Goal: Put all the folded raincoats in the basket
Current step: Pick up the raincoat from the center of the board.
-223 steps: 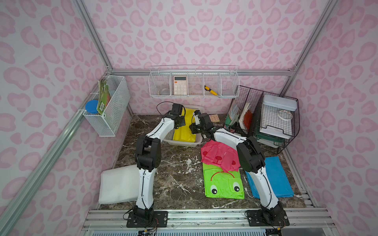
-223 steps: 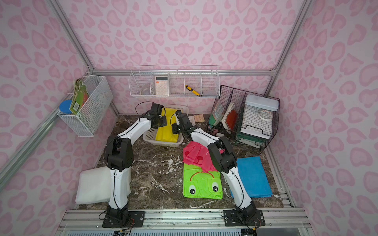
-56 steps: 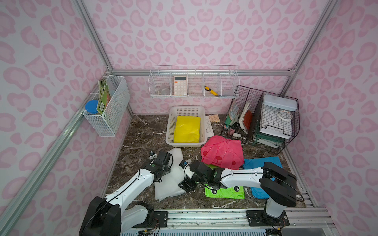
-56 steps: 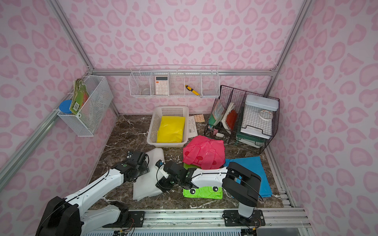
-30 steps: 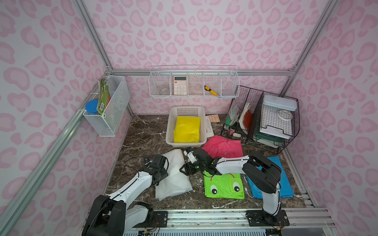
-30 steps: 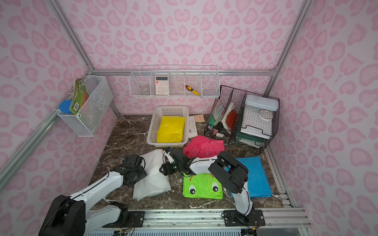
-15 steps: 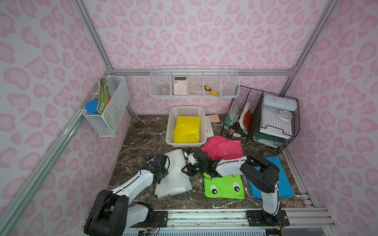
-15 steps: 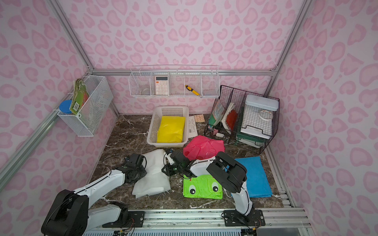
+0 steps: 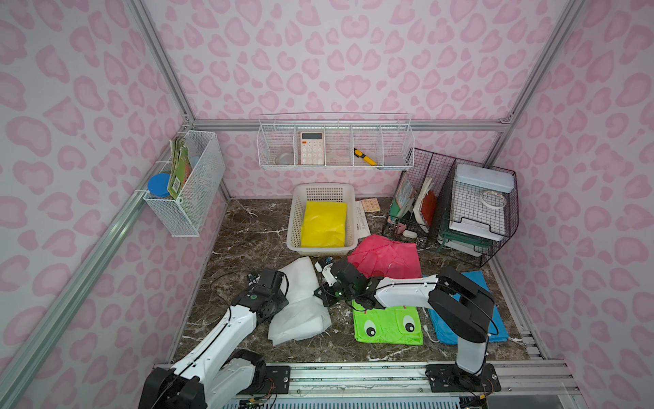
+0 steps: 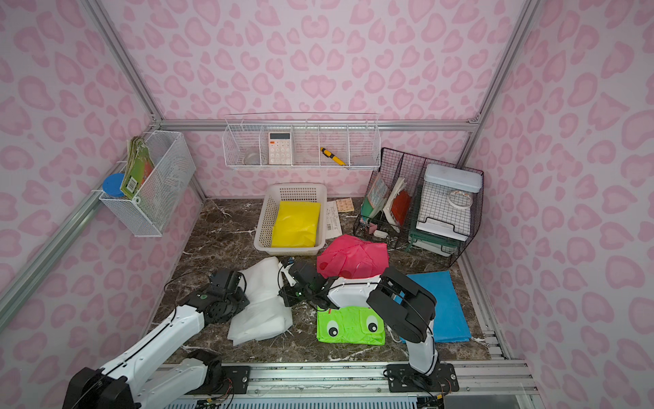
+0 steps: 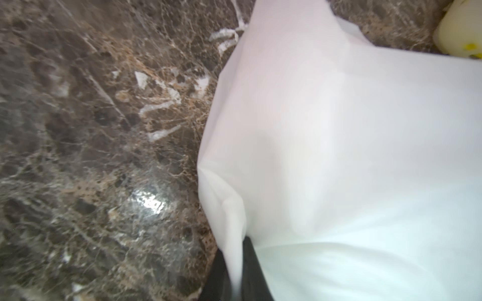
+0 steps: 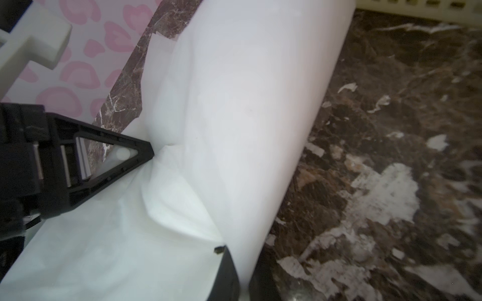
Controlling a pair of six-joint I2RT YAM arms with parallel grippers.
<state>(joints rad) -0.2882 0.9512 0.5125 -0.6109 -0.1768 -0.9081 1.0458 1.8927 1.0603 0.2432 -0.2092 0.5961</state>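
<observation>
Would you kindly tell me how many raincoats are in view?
5: yellow raincoat in the basket; white raincoat held by left gripper and right gripper; pink raincoat beside it; green raincoat and blue raincoat nearest the rail. None seems hidden.

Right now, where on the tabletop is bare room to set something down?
Bare marble lies between the basket and the side wall, plus a narrow front gap between the white raincoat and green raincoat. Crowded: around the pink raincoat, blue raincoat, black racks.
</observation>
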